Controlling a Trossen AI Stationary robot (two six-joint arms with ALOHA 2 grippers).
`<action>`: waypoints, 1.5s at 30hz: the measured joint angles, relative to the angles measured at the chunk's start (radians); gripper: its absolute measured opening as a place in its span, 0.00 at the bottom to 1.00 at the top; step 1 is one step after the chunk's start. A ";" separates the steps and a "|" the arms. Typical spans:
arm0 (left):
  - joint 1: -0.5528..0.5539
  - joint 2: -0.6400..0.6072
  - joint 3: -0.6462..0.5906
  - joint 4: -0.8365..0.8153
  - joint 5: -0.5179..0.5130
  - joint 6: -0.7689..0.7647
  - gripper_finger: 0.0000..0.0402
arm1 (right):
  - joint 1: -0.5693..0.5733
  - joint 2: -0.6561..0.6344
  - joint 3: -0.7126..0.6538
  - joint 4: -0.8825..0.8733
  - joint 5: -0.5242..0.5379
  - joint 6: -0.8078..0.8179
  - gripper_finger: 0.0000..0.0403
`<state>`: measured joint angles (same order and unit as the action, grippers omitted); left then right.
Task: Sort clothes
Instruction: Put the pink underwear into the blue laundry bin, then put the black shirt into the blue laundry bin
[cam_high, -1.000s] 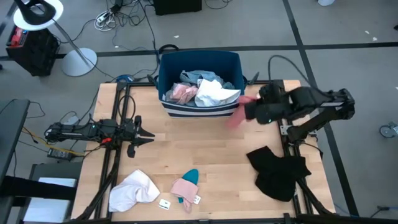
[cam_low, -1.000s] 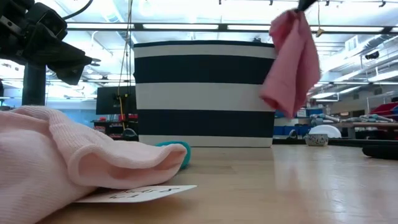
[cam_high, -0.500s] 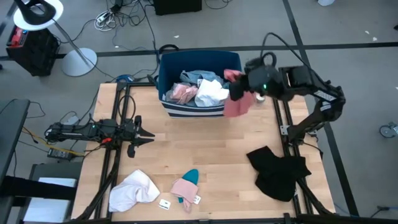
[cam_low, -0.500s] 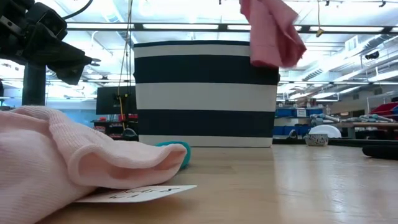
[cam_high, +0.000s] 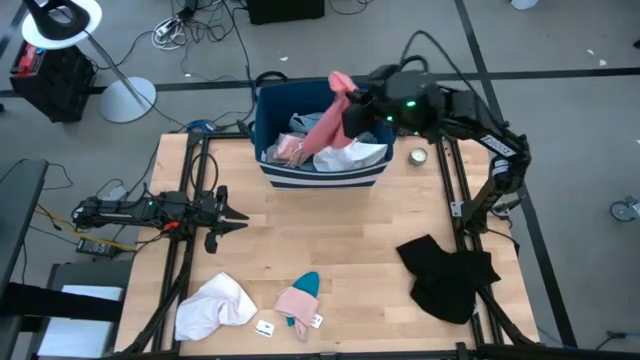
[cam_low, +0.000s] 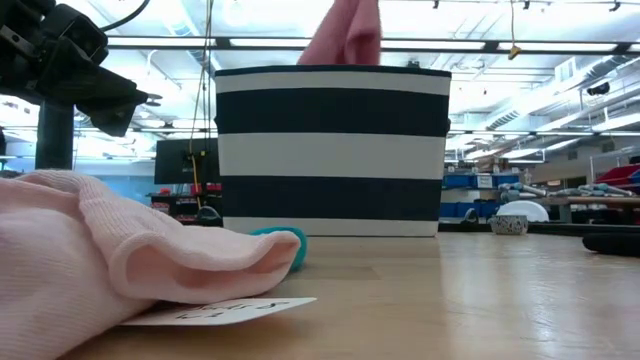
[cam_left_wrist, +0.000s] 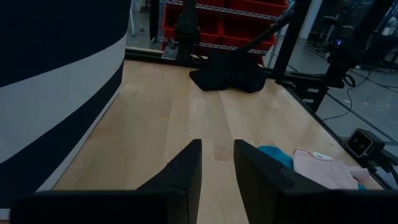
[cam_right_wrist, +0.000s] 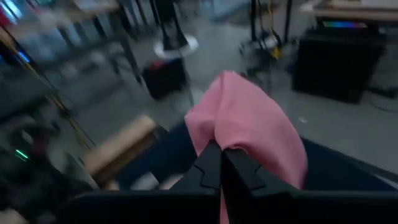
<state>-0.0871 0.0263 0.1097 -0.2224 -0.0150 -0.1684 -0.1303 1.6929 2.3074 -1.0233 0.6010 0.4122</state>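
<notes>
My right gripper (cam_high: 350, 108) is above the dark blue, white-striped bin (cam_high: 268, 110) at the table's far edge, shut on a pink garment (cam_high: 325, 120). The low view shows that garment (cam_low: 345, 35) above the bin's rim (cam_low: 330, 70). Inside the bin lie light blue, salmon and white clothes (cam_high: 340, 152). My left gripper (cam_high: 238, 213) rests open near the table's left side, touching nothing. Lying flat on the table are a white garment (cam_high: 213, 306), a pink and teal piece (cam_high: 298, 298) and a black garment (cam_high: 447, 275). My right gripper pinches a bunched part of the pink garment (cam_right_wrist: 233, 134) between its two fingers (cam_right_wrist: 208, 165). They come from the table's right, slanting a little downward. The cloth humps over the fingertips and hangs slack toward the bin's inside; the bin wall hides its lower end.
A small round tin (cam_high: 418, 156) stands right of the bin. A white tag (cam_high: 265, 328) lies by the pink and teal piece. Bare wood (cam_high: 330, 225) spreads across the table's middle. The left wrist view shows the bin's striped wall (cam_left_wrist: 56, 99) close by.
My right gripper has risen and swung from beside the bin's right wall toward the table's left and far edge, turning as it went, and now stands over the bin. The pink garment has swung along with it, from hanging outside the bin to hanging over its opening.
</notes>
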 joint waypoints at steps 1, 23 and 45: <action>0.000 0.000 0.000 0.000 0.000 0.000 0.25 | -0.004 0.014 0.000 -0.033 0.000 0.012 0.00; 0.000 0.000 0.000 0.000 0.000 0.000 0.25 | -0.240 0.532 -0.002 -0.279 -0.522 0.232 0.02; 0.000 0.000 0.000 -0.001 0.000 -0.001 0.25 | -0.197 0.316 -0.003 -0.251 -0.461 0.137 0.38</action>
<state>-0.0872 0.0264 0.1097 -0.2231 -0.0147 -0.1692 -0.3269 2.0094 2.3045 -1.2745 0.1401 0.5494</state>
